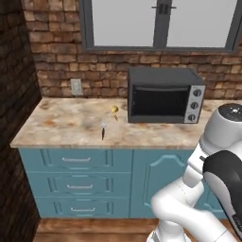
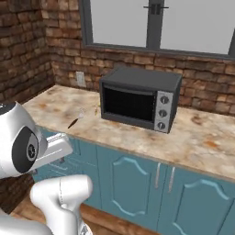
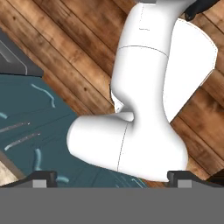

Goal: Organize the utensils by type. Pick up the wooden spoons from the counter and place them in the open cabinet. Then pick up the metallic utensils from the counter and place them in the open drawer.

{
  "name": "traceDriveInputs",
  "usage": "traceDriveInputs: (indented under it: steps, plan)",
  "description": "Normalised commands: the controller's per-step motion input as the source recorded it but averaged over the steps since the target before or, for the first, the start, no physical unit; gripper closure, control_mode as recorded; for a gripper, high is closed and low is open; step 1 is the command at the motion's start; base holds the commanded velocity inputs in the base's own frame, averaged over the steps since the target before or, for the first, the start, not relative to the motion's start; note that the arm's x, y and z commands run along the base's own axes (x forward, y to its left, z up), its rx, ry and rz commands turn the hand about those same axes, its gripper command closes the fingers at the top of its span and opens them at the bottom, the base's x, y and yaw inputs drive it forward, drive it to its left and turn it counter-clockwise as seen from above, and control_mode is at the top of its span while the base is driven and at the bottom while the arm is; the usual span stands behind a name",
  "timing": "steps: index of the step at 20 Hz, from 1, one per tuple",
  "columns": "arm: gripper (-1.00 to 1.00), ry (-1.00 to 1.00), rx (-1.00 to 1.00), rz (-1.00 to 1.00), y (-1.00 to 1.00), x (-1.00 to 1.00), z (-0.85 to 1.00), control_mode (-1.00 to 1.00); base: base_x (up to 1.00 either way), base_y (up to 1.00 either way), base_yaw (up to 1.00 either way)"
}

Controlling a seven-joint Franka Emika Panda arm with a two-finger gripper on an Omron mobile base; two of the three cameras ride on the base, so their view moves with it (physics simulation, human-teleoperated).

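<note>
The counter (image 1: 71, 125) is a beige marbled stone top with rust-brown patches, set against a brick wall below a window (image 1: 158, 23). A dark grey toaster oven (image 1: 163, 97) stands on it toward the right, with 3 knobs on its right panel. A wall outlet (image 1: 76, 86) is mounted on the brick behind the left part of the counter.

2 metallic utensils lie on the counter just left of the toaster oven. The small gold piece (image 1: 114, 110) lies nearer the wall, close to the oven's lower left corner. The slim piece with silver head and dark handle (image 1: 103, 129) lies nearer the front edge, its dark handle pointing toward that edge. The 2 pieces are near each other but apart. In the right base view the slim piece (image 2: 75, 120) shows left of the oven (image 2: 137, 98).

Below the counter, 3 teal drawer fronts (image 1: 75, 182) are stacked at left, all closed, with teal doors (image 2: 133, 188) to their right.

The tool (image 3: 111, 177) points down at the wooden floor (image 3: 70, 39) and the teal fronts; its fingertips (image 3: 43, 178) stand wide apart, holding nothing.
</note>
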Motion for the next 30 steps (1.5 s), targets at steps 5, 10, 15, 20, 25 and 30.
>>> traceDriveInputs:
  steps: [5,10,15,20,25,30]
  plan:
    - [-1.0,0.0,0.0,0.0,0.0,0.0,0.0,1.0,0.28,0.36,-0.4]
    - [-1.0,0.0,0.0,0.0,0.0,0.0,0.0,1.0,0.27,0.42,-0.43]
    - [-1.0,0.0,0.0,0.0,0.0,0.0,0.0,1.0,0.3,0.61,-0.34]
    - [-1.0,0.0,0.0,0.0,0.0,0.0,0.0,1.0,0.33,0.56,-0.31]
    - [-1.0,0.0,0.0,0.0,0.0,0.0,0.0,1.0,0.41,0.56,-0.29]
    - [-1.0,0.0,0.0,0.0,0.0,0.0,0.0,1.0,0.48,0.69,-0.16]
